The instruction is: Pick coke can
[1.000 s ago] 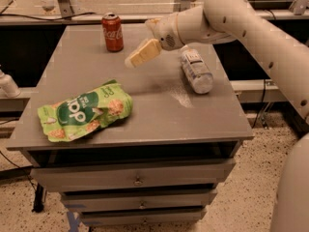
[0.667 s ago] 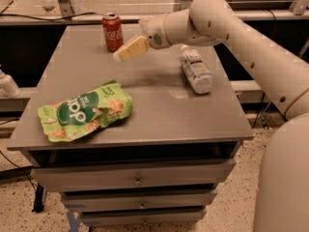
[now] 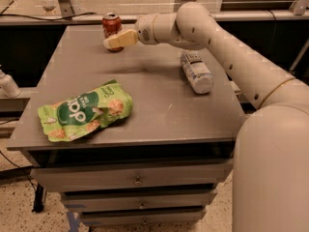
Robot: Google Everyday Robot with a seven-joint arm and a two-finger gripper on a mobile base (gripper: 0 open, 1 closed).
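Note:
The coke can (image 3: 111, 26) is a small red can with a silver top, standing upright near the far left edge of the grey table (image 3: 159, 110). My gripper (image 3: 116, 41) reaches in from the right at the end of the white arm. Its pale fingertips (image 3: 119, 38) lie right in front of the can's lower part and cover it. Whether they touch the can does not show.
A white plastic bottle (image 3: 196, 72) lies on its side at the right of the table. A green snack bag (image 3: 86, 111) lies flat at the front left. Drawers (image 3: 137, 180) are below the tabletop. A rail runs behind the table.
My gripper has moved left and toward the far edge, from the table's middle to just in front of the coke can. The can, bottle and bag have not moved.

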